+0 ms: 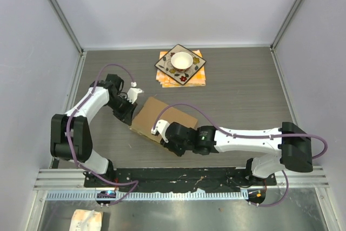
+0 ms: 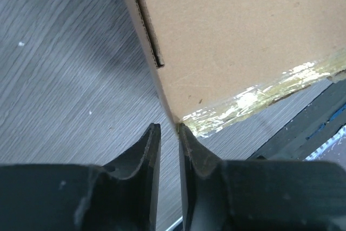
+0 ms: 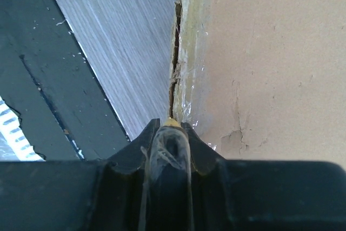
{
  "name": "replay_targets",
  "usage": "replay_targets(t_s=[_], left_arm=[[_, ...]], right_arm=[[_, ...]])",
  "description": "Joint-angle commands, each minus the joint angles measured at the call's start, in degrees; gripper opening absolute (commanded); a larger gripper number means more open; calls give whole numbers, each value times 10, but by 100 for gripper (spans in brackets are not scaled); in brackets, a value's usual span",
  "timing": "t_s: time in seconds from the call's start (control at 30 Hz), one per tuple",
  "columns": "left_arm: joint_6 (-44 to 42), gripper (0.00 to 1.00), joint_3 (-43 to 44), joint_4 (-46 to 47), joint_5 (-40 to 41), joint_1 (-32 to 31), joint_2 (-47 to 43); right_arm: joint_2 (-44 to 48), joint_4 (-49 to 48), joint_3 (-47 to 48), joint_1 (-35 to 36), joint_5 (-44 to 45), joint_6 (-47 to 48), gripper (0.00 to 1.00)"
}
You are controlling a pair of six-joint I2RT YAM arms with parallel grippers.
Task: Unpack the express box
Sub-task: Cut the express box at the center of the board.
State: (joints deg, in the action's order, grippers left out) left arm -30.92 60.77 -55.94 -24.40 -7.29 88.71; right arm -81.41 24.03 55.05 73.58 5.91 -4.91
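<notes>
At express box [image 1: 162, 116] corner, left gripper [image 2: 168, 128] stood barely parted, empty; right gripper [image 3: 172, 125] pinched tape [image 3: 168, 152] on its near edge; table [image 1: 243, 90] exposed alongside.

My left gripper [image 2: 168, 129] is black, the express box [image 2: 243, 31] plain brown with yellowish glossy tape [image 2: 254, 98], the table [image 2: 65, 68] grey wood-grain.

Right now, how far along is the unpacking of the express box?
Done: little; the express box lies closed, though its taped seam shows a split. In hand: the right hand pinches at that seam; the left hand, jaws barely parted, sits at a corner. Left: opening the flaps and lifting out the contents, none visible yet.
</notes>
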Motion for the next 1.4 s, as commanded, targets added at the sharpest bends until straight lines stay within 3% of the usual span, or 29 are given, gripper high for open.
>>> replay_targets(t_s=[0.0,0.37,0.53,0.67,0.8,0.97,1.37], left_arm=[[-18,25,20,-19,91,23,-27],[24,49,62,-140,-71,8,-83],[63,49,28,-100,-63,-50,-82],[69,49,8,-87,-57,-60,-78],[69,49,-2,-75,-37,-62,-91],[67,47,-4,-76,12,-79,-78],[-23,42,-59,-103,69,-92,-55]], right_arm=[[-26,8,-40,31,-1,-69,1],[-82,-110,-56,59,86,-159,1],[-89,-187,-53,78,142,-186,1],[-117,-237,-42,89,154,-184,1],[-159,-237,-25,111,146,-166,1],[-214,-166,14,157,219,-118,1],[-248,-147,26,198,277,-114,1]])
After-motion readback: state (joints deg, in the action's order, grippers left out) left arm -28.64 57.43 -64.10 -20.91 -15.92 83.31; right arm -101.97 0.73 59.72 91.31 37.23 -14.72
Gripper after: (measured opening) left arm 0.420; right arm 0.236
